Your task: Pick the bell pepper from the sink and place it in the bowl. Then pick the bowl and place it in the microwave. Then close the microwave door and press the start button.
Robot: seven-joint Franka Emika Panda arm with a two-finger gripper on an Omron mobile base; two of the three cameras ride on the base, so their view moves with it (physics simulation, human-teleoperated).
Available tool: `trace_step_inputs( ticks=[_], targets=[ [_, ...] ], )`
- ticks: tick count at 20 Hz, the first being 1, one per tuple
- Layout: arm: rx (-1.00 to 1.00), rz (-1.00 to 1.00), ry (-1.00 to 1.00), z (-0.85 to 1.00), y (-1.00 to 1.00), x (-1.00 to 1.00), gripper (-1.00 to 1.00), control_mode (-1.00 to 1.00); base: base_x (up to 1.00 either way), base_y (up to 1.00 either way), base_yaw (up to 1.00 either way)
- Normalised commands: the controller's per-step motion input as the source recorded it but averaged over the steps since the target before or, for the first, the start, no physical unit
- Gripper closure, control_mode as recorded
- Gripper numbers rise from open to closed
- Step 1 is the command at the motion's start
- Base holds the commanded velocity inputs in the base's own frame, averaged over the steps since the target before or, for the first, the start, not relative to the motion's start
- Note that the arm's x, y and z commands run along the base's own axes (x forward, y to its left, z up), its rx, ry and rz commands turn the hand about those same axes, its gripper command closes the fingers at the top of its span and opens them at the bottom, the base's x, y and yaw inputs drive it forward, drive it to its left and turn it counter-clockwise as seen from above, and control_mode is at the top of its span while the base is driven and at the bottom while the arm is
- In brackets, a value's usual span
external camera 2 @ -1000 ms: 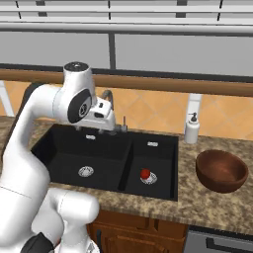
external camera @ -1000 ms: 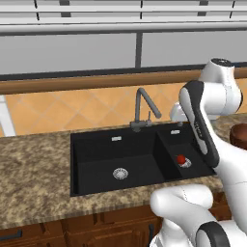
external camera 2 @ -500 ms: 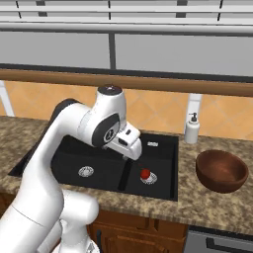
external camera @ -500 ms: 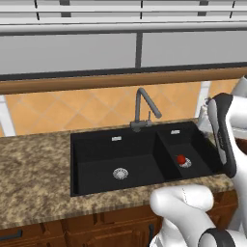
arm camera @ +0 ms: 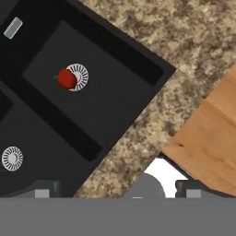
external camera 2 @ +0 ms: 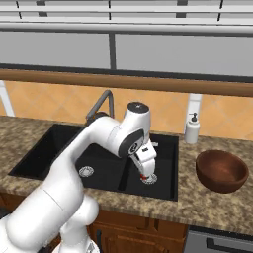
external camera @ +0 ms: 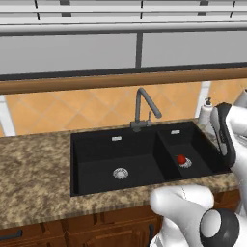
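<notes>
The small red bell pepper point(arm camera: 67, 79) lies on the round drain of the small basin of the black sink point(external camera: 96, 164), and it sits there too in the left base view point(external camera: 181, 159). My gripper point(external camera 2: 146, 169) hangs over that small basin, well above the pepper and apart from it. Its fingers stand wide apart at the bottom of the hand view point(arm camera: 116, 192), open with nothing between them. From the right base camera my hand covers most of the pepper. The dark reddish-brown bowl point(external camera 2: 221, 170) stands on the counter right of the sink. The microwave and its door are out of view.
The dark grey faucet point(external camera: 143, 103) rises behind the divider between the basins. A white soap dispenser point(external camera 2: 191, 128) stands at the sink's back right corner. Speckled granite counter point(external camera: 34, 178) surrounds the sink, with wooden cabinet fronts point(arm camera: 207, 133) below its front edge.
My arm has swung right and down, from above the large basin to over the small one. In the right base view my hand now covers the pepper.
</notes>
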Motion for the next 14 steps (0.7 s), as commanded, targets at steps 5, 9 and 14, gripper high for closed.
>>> trace_step_inputs(
  ticks=[5, 9, 14],
  targets=[
    [0.31, -0.01, 0.00, -0.19, -0.37, 0.55, -1.00, -1.00, 0.00, 0.00, 0.00],
    [0.10, 0.00, 0.08, -0.25, -0.01, 0.86, -1.00, -1.00, 0.00, 0.00, 0.00],
    [0.02, 0.00, 0.08, -0.45, 0.00, 0.73, -1.00, -1.00, 0.00, 0.00, 0.00]
  ],
)
